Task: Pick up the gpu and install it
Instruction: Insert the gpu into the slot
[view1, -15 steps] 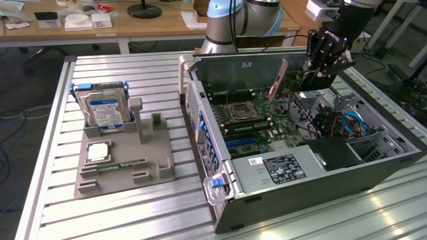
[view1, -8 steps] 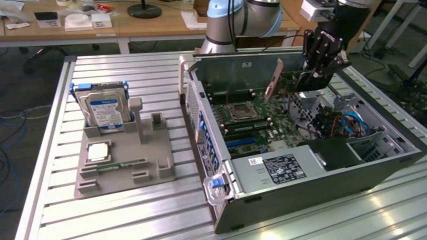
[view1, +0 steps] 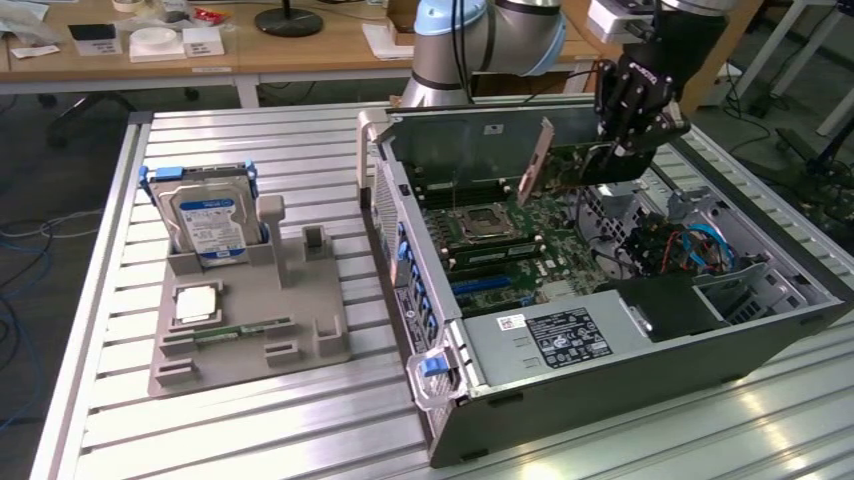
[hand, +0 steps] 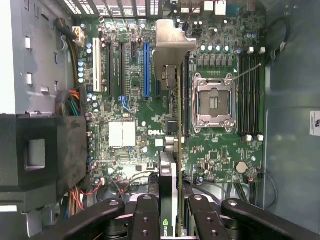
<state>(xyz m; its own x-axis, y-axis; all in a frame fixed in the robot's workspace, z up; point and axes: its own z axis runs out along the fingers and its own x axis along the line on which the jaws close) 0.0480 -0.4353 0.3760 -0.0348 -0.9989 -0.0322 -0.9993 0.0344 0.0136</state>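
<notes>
The gpu (view1: 567, 165) hangs on edge over the open computer case (view1: 747, 340), its silver end bracket (view1: 538, 160) standing upright above the motherboard (view1: 501, 255). My gripper (view1: 630, 135) is shut on the card's upper edge. In the wrist view the gpu (hand: 178, 125) appears edge-on as a thin green line, its bracket (hand: 172, 47) at the far end, and my gripper (hand: 175, 222) clamps it from both sides. The card hovers above the motherboard (hand: 220, 150), between the blue slot (hand: 146, 70) and the CPU socket (hand: 214, 102), and is apart from the board.
A grey fixture (view1: 247, 330) on the slatted aluminium table (view1: 267, 440) holds an upright hard drive (view1: 207, 220) and a memory stick (view1: 247, 328). Inside the case are a power supply (view1: 561, 335), a black drive cage (hand: 45, 155) and cable bundles (view1: 687, 250).
</notes>
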